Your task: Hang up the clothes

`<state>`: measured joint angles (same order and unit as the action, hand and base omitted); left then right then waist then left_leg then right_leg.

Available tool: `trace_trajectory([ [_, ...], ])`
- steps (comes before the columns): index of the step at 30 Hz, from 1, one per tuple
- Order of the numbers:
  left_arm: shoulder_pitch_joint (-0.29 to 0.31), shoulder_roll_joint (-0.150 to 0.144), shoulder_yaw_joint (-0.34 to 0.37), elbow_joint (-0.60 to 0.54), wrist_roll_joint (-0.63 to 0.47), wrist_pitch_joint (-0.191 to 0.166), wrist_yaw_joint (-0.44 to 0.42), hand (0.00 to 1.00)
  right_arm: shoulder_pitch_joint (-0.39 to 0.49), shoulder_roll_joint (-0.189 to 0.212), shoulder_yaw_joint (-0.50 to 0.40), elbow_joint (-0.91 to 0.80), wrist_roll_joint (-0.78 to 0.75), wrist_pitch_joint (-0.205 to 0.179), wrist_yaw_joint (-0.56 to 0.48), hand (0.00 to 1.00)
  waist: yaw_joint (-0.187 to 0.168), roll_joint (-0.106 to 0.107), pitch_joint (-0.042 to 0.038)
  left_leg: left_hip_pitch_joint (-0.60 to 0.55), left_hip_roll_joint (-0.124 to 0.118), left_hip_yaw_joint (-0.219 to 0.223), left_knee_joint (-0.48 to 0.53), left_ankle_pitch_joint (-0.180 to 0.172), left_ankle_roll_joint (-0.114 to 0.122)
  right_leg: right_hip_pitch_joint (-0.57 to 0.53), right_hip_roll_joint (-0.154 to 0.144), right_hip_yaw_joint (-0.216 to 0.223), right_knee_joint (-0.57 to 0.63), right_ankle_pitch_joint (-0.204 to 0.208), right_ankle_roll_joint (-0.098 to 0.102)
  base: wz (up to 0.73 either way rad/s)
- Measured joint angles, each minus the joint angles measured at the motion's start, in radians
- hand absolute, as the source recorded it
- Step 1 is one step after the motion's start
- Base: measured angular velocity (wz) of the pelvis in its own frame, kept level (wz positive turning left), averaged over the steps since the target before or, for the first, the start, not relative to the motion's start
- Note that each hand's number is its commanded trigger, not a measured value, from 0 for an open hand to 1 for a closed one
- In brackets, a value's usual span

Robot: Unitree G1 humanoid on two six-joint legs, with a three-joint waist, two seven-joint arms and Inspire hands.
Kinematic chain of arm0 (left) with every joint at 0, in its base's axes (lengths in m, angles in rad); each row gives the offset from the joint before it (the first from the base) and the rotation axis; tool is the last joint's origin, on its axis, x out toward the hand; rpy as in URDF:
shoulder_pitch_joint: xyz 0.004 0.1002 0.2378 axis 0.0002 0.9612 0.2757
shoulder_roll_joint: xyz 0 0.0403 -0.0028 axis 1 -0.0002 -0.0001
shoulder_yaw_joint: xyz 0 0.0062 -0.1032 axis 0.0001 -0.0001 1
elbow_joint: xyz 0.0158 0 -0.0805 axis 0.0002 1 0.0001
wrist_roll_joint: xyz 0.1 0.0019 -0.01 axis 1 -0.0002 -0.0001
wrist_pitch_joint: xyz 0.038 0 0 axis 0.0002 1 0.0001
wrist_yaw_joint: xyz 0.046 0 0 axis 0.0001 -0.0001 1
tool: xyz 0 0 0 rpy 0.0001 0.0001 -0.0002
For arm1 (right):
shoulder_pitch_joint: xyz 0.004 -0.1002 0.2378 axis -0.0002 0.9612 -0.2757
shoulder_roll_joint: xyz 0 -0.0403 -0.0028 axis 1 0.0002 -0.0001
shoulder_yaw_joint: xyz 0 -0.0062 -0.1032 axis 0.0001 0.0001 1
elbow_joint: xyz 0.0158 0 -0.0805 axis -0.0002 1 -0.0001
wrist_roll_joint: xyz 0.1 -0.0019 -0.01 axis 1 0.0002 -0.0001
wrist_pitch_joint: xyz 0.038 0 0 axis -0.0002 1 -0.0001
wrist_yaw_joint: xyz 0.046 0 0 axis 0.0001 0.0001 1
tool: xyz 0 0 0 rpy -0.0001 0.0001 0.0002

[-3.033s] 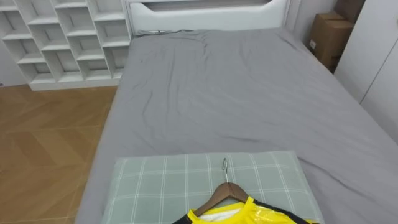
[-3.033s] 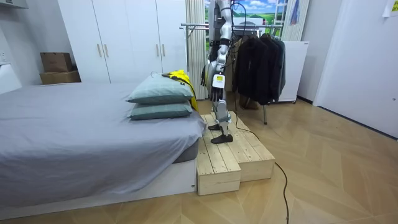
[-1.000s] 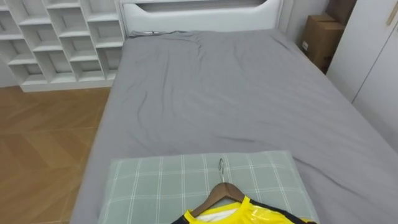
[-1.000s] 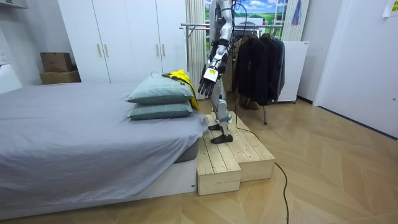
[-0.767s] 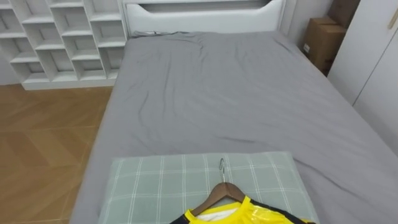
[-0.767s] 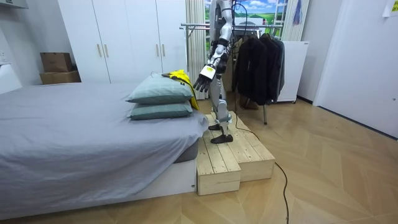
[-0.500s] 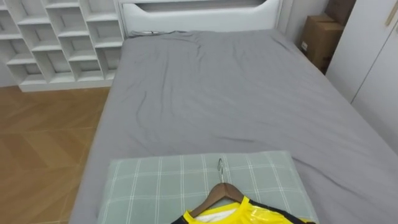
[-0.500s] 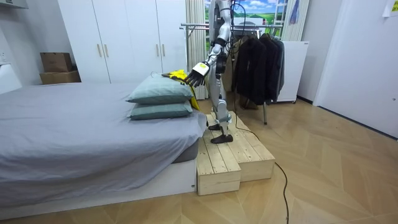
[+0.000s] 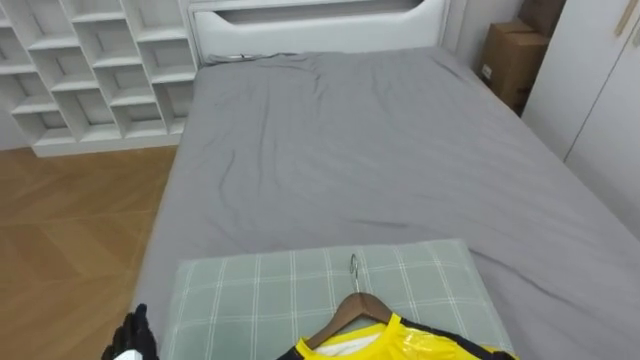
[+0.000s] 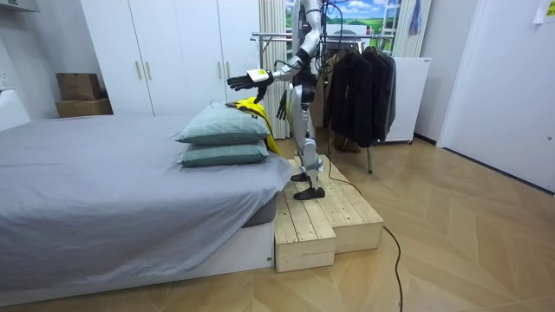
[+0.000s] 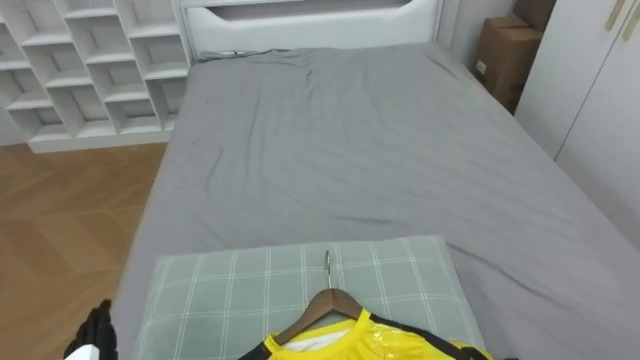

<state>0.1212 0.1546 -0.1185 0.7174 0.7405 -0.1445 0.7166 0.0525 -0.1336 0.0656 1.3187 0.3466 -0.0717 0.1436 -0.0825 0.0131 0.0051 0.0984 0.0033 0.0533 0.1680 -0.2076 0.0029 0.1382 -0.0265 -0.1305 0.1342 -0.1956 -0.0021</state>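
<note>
Judged to be the opening step: reaching for the yellow garment [image 9: 400,343] before any lift. Lies on a wooden hanger [image 9: 355,305] atop the checked pillow [image 9: 260,290], at 6 o'clock in the eye views, hook pointing to 12 o'clock over the grey bed [image 9: 370,150].

Left hand [image 9: 132,340] enters at 7 o'clock, beside the pillow's left edge and well apart from the hanger. Fingers straight and spread, holding nothing. Right hand [image 10: 282,105] hangs lower by the body; no telling its state.

Next move probably calls for swinging that left hand toward 3 o'clock, closing round the hanger's neck below the hook, then lifting clear and turning to the rail.

From the room view alone: stands on a wooden platform [image 10: 321,217] at the pillow end of the bed, left arm held out level above the pillows, with the clothes rack [image 10: 260,36] and its dark coats [image 10: 360,87] behind at 1 o'clock. From the eye views alone: the hanger's hook and its heading, and white shelving [image 9: 90,60] at 11 o'clock.
</note>
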Motion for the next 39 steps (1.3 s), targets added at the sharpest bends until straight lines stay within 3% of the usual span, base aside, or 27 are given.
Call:
trace_trajectory([
  [6,-0.017,0.003,-0.005,-0.021,0.058,-0.009,0.0,0.0,-0.008,0.0,-0.001,0.0,-0.001,0.0,0.003,0.0,-0.02,-0.009,0.0033,0.0,0.0,0.009,0.002,0.0,0.0,-0.003,0.001,0.013,-0.001,0.0,0.0,-0.05],
  [13,-0.017,0.023,-0.004,-0.025,0.06,-0.009,0.001,0.0,-0.008,-0.002,-0.012,0.0,-0.039,0.0,0.001,0.0,-0.023,-0.02,-0.0033,0.001,0.001,0.026,0.002,0.0,0.0,-0.014,0.002,0.042,0.002,0.0,0.0,-0.13],
  [19,-0.023,0.025,-0.005,-0.026,0.059,-0.01,0.002,0.0,-0.012,-0.006,-0.012,-0.004,-0.061,-0.002,-0.002,0.0,-0.04,-0.022,-0.0024,0.0,0.001,0.026,0.0,0.0,0.0,-0.017,0.001,0.039,0.002,0.0,0.0,0.0],
  [26,-0.072,0.024,-0.008,-0.026,0.062,-0.011,0.002,0.0,0.004,-0.015,-0.012,-0.023,-0.068,-0.023,-0.021,0.0,-0.053,-0.018,-0.002,-0.004,0.002,0.034,-0.001,0.0,0.0,-0.028,0.001,0.038,0.003,0.0,0.0,-0.01],
  [33,-0.092,0.023,-0.009,-0.028,0.062,-0.011,0.0,0.0,0.005,-0.016,-0.032,-0.033,-0.077,-0.025,-0.031,0.0,-0.079,-0.007,-0.0081,-0.027,0.002,0.04,0.001,0.0,0.0,-0.049,0.001,0.04,0.009,0.001,0.0,-0.03],
  [39,-0.105,0.02,-0.116,-0.026,0.053,-0.007,-0.014,0.0,-0.004,-0.012,-0.037,-0.033,-0.076,-0.022,-0.033,0.0,-0.105,-0.012,-0.0048,-0.032,0.001,0.037,0.0,0.0,0.0,-0.05,0.0,0.038,0.006,0.001,0.001,0.01],
])
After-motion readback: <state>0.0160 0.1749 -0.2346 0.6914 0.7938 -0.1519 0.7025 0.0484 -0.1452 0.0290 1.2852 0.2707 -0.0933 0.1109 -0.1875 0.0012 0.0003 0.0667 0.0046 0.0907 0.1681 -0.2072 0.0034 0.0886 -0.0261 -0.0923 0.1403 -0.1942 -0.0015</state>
